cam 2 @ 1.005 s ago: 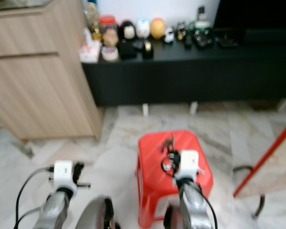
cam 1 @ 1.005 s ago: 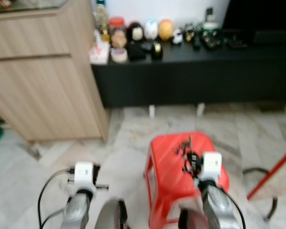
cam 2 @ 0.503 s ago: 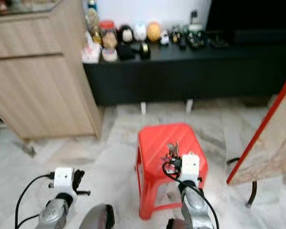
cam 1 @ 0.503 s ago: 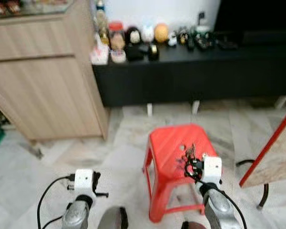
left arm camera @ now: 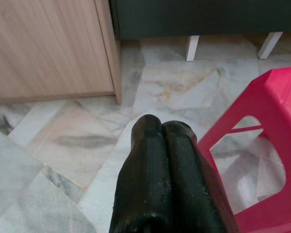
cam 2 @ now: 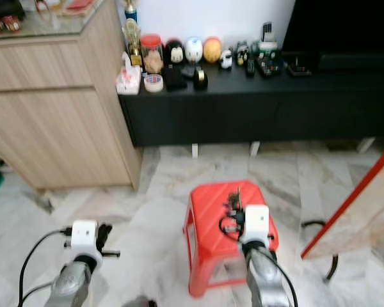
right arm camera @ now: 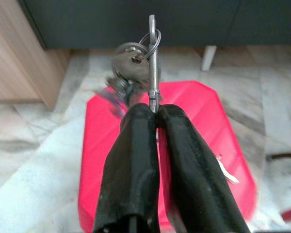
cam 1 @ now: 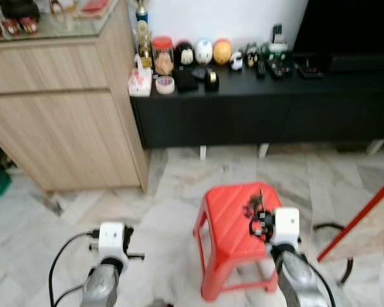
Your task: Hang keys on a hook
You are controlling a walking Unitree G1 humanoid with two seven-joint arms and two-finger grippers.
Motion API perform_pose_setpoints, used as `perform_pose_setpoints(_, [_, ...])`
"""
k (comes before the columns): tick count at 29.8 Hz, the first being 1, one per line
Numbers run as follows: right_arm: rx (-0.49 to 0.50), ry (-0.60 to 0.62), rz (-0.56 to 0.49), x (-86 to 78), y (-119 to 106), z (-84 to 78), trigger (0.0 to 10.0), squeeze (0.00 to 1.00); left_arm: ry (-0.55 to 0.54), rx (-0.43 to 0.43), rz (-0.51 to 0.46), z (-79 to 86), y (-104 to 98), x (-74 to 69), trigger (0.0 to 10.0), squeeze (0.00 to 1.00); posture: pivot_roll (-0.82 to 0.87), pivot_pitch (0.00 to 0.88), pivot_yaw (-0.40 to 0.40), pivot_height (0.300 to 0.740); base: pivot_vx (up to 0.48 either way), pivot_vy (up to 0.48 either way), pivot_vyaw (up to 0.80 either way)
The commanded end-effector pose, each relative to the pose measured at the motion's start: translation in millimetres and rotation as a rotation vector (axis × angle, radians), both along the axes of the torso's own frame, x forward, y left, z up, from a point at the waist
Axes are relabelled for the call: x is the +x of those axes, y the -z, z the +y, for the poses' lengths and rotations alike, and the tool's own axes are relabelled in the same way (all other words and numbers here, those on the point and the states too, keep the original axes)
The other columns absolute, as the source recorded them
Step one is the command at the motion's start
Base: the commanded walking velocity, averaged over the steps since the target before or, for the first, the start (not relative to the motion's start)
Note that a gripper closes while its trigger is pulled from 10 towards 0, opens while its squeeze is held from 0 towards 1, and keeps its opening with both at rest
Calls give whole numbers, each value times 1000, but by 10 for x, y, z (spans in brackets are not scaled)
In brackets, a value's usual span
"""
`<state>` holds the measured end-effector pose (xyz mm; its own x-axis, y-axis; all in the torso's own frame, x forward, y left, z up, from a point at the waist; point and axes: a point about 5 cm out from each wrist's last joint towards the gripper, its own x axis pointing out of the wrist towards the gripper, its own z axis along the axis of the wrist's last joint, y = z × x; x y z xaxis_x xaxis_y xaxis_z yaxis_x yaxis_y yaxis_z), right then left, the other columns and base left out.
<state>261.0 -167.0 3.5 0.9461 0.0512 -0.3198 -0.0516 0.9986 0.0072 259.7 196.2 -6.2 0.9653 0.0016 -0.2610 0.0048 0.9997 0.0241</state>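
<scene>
Fingers [right arm camera: 136,145] of my right gripper [right arm camera: 154,110] were clamped tight on the metal clip of the keys [right arm camera: 136,68], held above the red stool [right arm camera: 208,136]. Clip's long axis ran straight on from the fingertips, pointing away from the wrist toward the black cabinet [cam 1: 262,109]; ring and keys bunched at its far end, to one side. My left gripper [left arm camera: 161,127] was pressed shut on nothing, over the marble floor [left arm camera: 77,141] near the wooden cabinet [cam 1: 64,121].
</scene>
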Motion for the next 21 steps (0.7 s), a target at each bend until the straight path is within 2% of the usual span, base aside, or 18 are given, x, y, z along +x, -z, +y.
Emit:
perform_pose_setpoints(1, [-41,-21,46,-83,52,-48,10000,0,2,7,25,3,48,-46,10000,0,1,35,-20,740,0,0,0])
perform_pose_setpoints(2, [-47,-25,54,-94,60,-52,10000,0,2,7,25,4,48,-46,10000,0,1,35,-20,740,0,0,0])
perform_pose_setpoints(4, [-129,-102,98,-167,103,-71,10000,0,-1,8,29,11,51,-46,10000,0,-10,38,-23,740,0,0,0])
perform_pose_setpoints(7, [-215,-210,227,-320,199,-114,10000,0,-3,9,34,19,58,-52,10000,0,-14,39,-23,740,0,0,0])
perform_pose_setpoints(8, [-226,-239,277,-366,239,-125,10000,0,-3,9,36,19,60,-53,10000,0,-19,39,-24,740,0,0,0])
perform_pose_setpoints(9, [-226,-239,277,-366,239,-125,10000,0,-3,9,36,19,60,-53,10000,0,-19,39,-24,740,0,0,0])
perform_pose_setpoints(12, [-246,-407,446,-539,403,-108,10000,0,-3,6,42,3,72,-56,10000,0,-25,38,-22,740,0,0,0])
perform_pose_setpoints(15, [-278,-469,494,-588,462,-102,10000,0,-2,5,44,-2,73,-56,10000,0,-24,37,-23,740,0,0,0])
perform_pose_setpoints(16, [-409,-591,582,-675,577,-120,10000,0,-2,4,45,-3,75,-55,10000,0,-19,36,-23,740,0,0,0])
perform_pose_setpoints(17, [-484,-647,630,-718,641,-141,10000,0,-3,4,47,1,77,-56,10000,0,-19,36,-23,740,0,0,0])
perform_pose_setpoints(18, [-504,-662,664,-749,690,-153,10000,0,-3,6,50,6,80,-58,10000,0,-19,36,-23,740,0,0,0])
perform_pose_setpoints(19, [-508,-665,685,-769,714,-155,10000,0,-3,7,53,10,82,-60,10000,0,-20,36,-23,740,0,0,0])
perform_pose_setpoints(21, [-330,-535,735,-818,790,-93,10000,0,-4,10,57,20,88,-66,10000,0,-22,37,-25,740,0,0,0])
